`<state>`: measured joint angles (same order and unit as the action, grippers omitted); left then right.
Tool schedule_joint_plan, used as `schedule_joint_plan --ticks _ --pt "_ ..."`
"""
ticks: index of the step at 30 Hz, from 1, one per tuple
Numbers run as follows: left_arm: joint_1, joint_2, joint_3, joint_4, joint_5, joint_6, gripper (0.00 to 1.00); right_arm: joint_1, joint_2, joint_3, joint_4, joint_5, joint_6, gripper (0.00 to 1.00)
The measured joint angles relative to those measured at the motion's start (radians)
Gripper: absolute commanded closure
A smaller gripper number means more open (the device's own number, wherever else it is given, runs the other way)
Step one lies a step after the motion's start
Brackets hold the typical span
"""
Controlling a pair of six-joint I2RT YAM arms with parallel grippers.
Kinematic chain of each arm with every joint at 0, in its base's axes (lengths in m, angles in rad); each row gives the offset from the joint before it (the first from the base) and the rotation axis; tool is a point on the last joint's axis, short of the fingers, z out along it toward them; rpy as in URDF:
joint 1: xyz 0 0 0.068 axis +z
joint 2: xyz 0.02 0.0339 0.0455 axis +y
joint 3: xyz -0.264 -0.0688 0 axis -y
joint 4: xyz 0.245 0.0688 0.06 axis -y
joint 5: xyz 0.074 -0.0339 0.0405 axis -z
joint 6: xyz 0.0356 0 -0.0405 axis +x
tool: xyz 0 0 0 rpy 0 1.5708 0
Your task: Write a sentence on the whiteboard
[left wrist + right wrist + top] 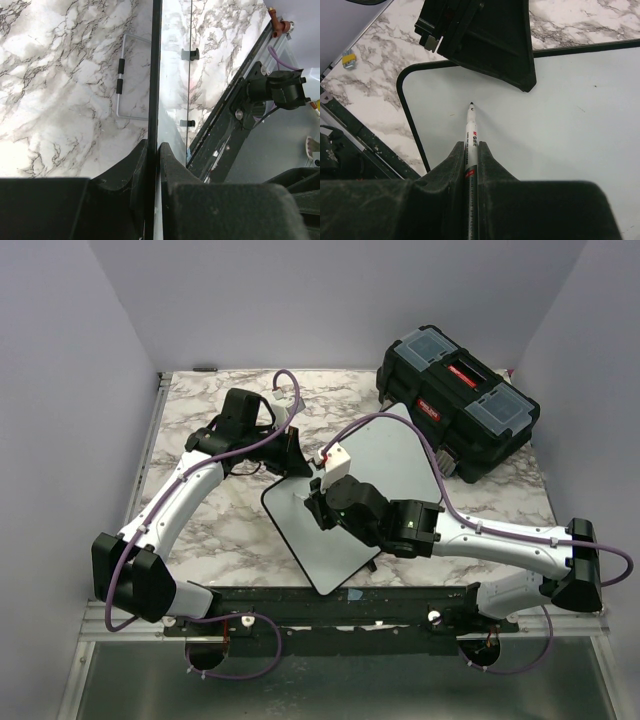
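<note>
Whiteboard (385, 465) is sitting at an angle on the marble table (235, 540), near the black toolbox (458, 400), in the overhead view. The left gripper (290, 448) is meeting its far-left edge, and the right gripper (318, 506) is hanging over its near-left part. From the left wrist, both fingers (137, 170) are pressing together on the whiteboard's thin black edge. From the right wrist, the jaws are pinching a marker (471, 132), its dark tip pointing at the white surface near a rounded corner. Whether the tip is touching cannot be told.
</note>
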<state>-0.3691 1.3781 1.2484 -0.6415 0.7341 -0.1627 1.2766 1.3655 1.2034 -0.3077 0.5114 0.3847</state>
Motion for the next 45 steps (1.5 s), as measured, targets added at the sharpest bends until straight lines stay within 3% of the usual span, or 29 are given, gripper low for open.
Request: schedule_joint_plan --ticks 45 --pt "-0.015 -0.033 -0.009 0.015 -0.047 0.000 1.00 0.001 -0.093 -0.045 -0.014 -0.031 0.064 0.99"
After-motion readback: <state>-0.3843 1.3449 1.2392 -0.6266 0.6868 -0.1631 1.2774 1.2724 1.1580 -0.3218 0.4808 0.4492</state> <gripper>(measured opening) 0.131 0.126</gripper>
